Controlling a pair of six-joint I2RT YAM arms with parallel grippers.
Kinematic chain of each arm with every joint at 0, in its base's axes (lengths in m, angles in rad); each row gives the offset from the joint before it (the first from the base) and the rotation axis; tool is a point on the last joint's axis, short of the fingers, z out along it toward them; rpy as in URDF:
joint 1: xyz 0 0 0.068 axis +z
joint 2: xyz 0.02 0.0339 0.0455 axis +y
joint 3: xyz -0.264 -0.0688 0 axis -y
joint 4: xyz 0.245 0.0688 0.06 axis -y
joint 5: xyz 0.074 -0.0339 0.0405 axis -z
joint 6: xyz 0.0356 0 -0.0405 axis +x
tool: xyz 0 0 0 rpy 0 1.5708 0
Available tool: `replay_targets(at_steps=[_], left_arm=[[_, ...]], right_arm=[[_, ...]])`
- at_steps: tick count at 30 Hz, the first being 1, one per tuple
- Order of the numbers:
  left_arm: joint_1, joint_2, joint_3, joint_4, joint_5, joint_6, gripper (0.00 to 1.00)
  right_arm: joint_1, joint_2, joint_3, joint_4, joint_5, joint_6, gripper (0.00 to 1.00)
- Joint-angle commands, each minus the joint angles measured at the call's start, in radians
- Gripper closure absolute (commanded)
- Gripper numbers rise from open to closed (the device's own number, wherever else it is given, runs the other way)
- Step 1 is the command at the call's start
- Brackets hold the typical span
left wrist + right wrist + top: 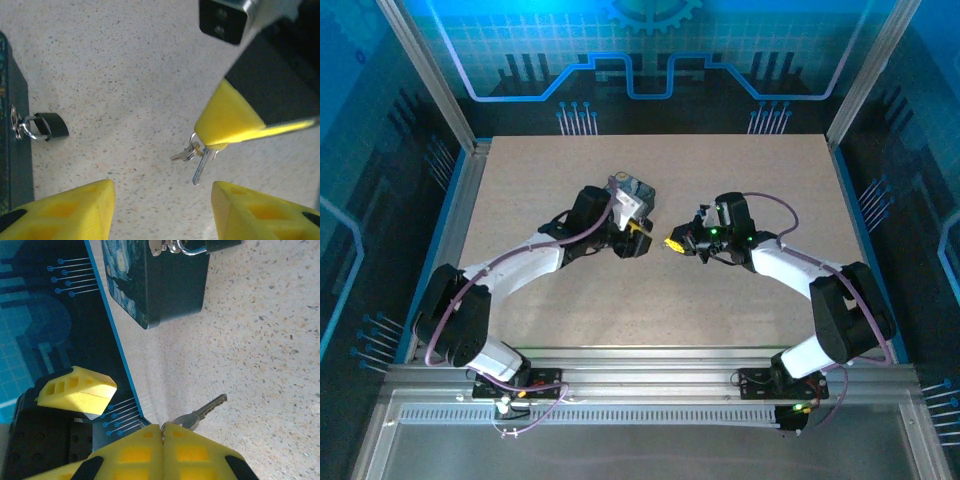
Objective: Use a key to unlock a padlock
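The padlock (pixel 50 126) is a small dark body whose shackle is looped through the hasp of the dark blue box (pixel 12 150); the padlock (pixel 194 249) lies on the table against the box (pixel 160 285). My right gripper (pixel 162 427) is shut on the key (pixel 202 412) at its ring end, and the blade sticks out past the fingertips. In the left wrist view the key (pixel 200 169) hangs from the right gripper (pixel 220 142) well above the table, with a second small key (pixel 182 155) on the ring. My left gripper (pixel 162 210) is open and holds nothing, its fingers pointing toward the key. Seen from above, the left gripper (pixel 638 238) and right gripper (pixel 673 243) nearly meet mid-table.
The speckled beige tabletop (pixel 720 320) has free room all round the arms. Blue patterned walls (pixel 880 120) and a metal frame (pixel 470 160) bound it at the back and sides.
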Motion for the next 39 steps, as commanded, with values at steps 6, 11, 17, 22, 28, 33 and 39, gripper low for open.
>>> replay_targets(at_steps=[6, 11, 17, 22, 28, 33, 39], left_arm=[[0.077, 0.023, 0.067, -0.049, 0.239, -0.507, 0.46], [0.074, 0.058, 0.061, -0.017, 0.258, -0.581, 0.47], [0.073, 0.080, 0.028, 0.063, 0.298, -0.646, 0.51], [0.075, 0.090, 0.029, 0.061, 0.298, -0.645, 0.53], [0.082, 0.090, 0.021, 0.048, 0.288, -0.637, 0.53], [0.096, 0.090, 0.009, 0.056, 0.295, -0.637, 0.54], [0.095, 0.098, -0.009, 0.121, 0.331, -0.682, 0.68]], right_arm=[[0.004, 0.005, -0.032, 0.138, 0.024, 0.011, 1.00], [0.018, 0.029, -0.045, 0.257, 0.022, 0.056, 1.00], [0.041, 0.060, -0.024, 0.293, 0.018, 0.078, 1.00], [0.048, 0.080, -0.019, 0.328, 0.006, 0.101, 1.00], [0.055, 0.088, -0.025, 0.360, 0.004, 0.117, 1.00], [0.062, 0.088, -0.024, 0.365, 0.003, 0.117, 1.00], [0.089, 0.113, 0.001, 0.366, 0.004, 0.116, 1.00]])
